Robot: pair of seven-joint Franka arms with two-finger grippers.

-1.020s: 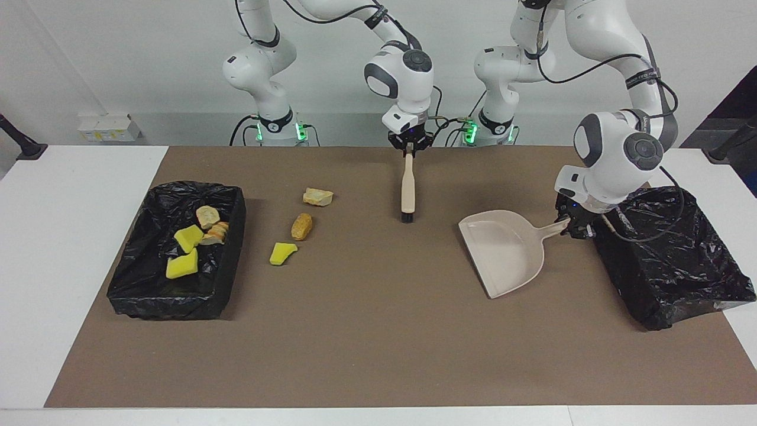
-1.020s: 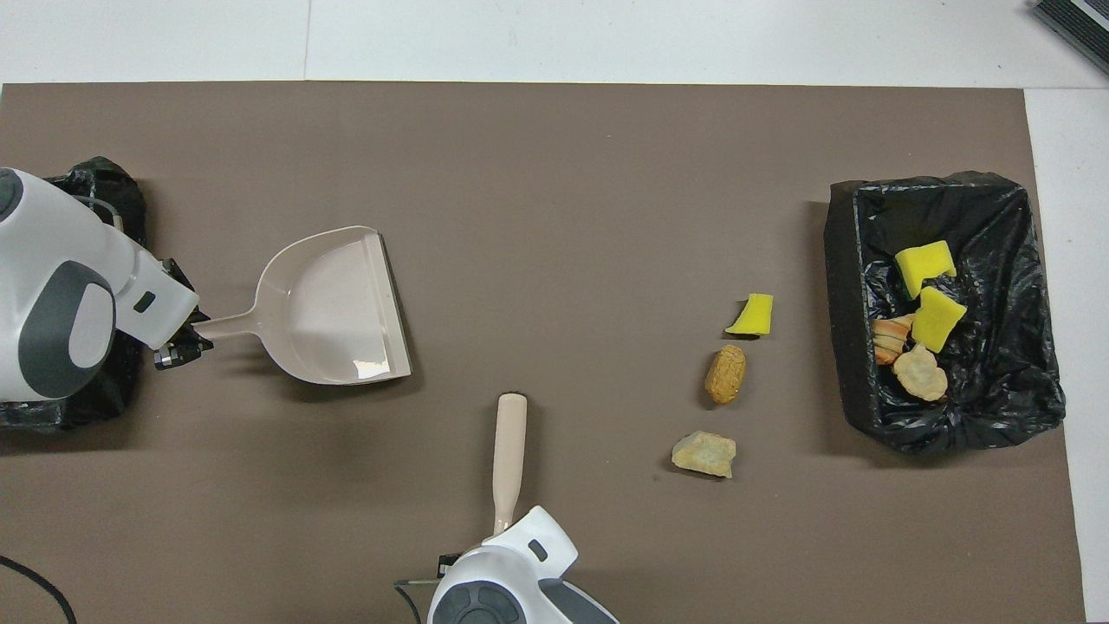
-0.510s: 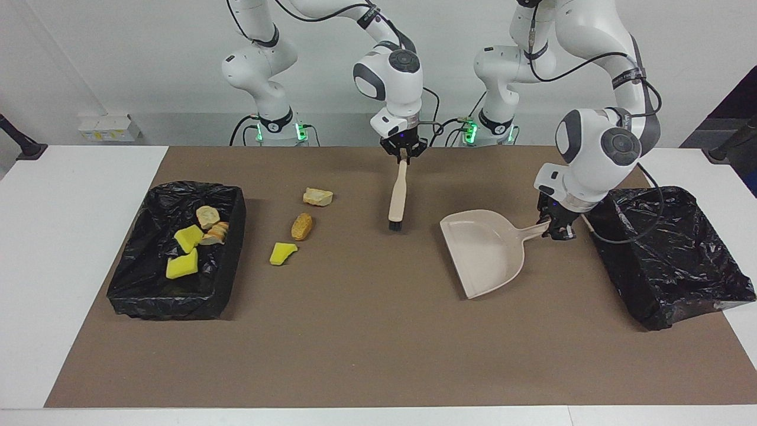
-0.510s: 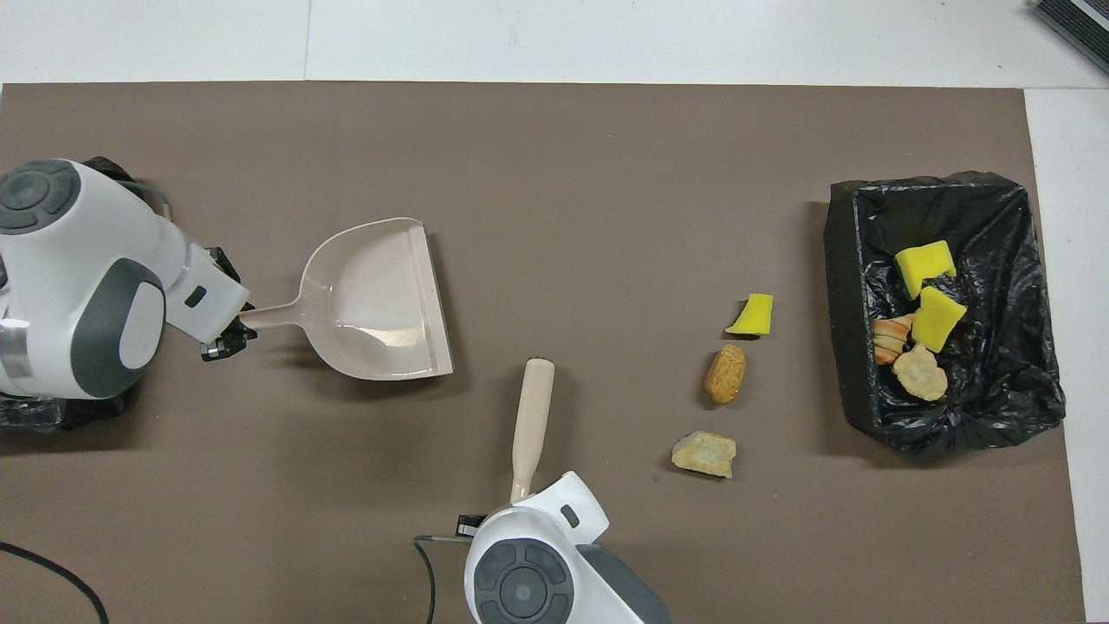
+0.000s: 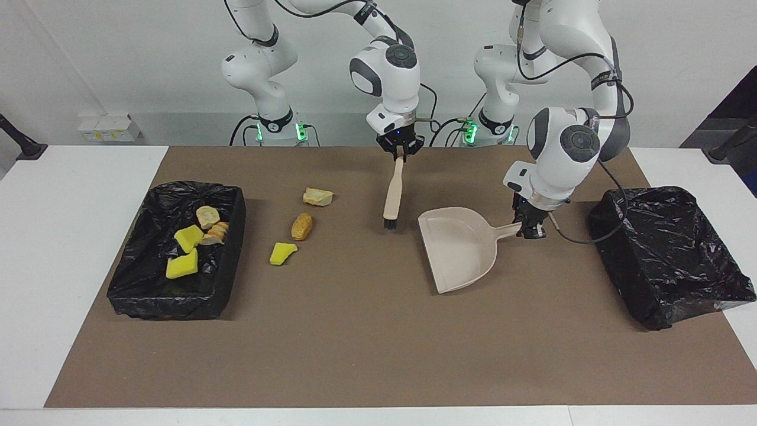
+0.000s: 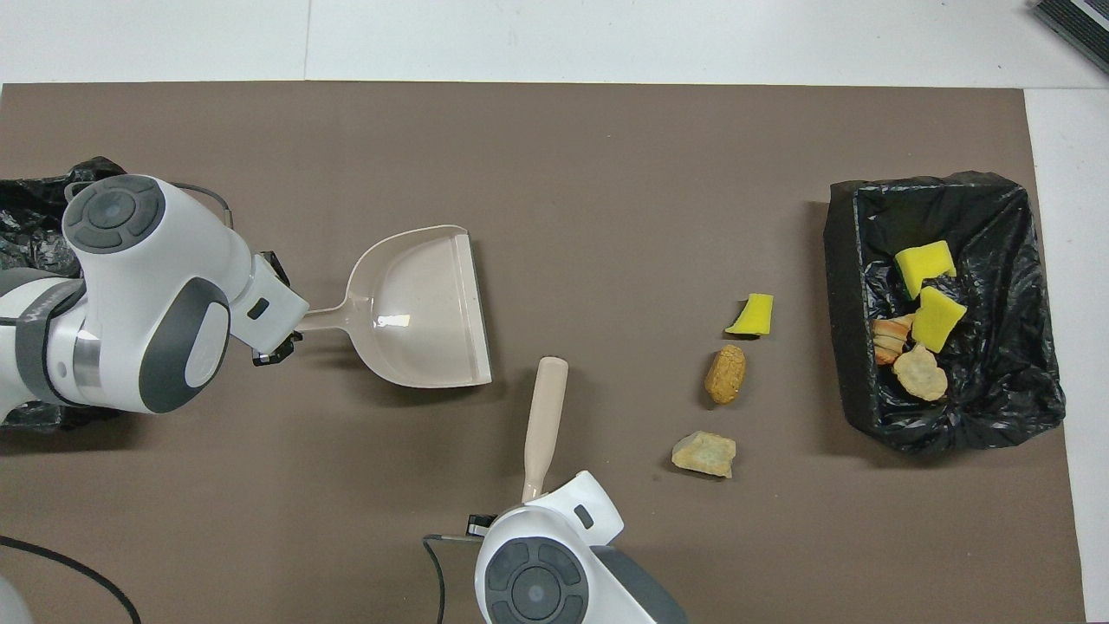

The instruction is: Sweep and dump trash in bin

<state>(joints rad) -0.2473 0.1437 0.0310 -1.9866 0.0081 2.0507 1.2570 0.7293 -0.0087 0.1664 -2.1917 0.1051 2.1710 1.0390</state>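
Three loose trash lumps lie on the brown mat: a yellow chunk [image 5: 282, 253] [image 6: 752, 315], an orange-brown piece [image 5: 301, 226] [image 6: 725, 374] and a tan piece [image 5: 317, 196] [image 6: 704, 454]. Several more lie in the black-lined bin [image 5: 233, 236] [image 6: 839, 286] at the right arm's end. My left gripper [image 5: 528, 228] [image 6: 275, 342] is shut on the handle of the beige dustpan [image 5: 458, 248] [image 6: 424, 308], low over the mat's middle. My right gripper [image 5: 400, 152] is shut on the beige brush [image 5: 392, 195] [image 6: 544, 416], bristles down, tilted toward the trash.
A second black-lined bin [image 5: 674, 254] [image 6: 26, 217] stands at the left arm's end, with nothing showing inside it. The brown mat [image 5: 366, 355] covers most of the white table. The brush hangs between the dustpan and the loose trash.
My left gripper has carried the dustpan away from the bin at its end, toward the middle. My right gripper has shifted the brush toward the trash and tilted it.
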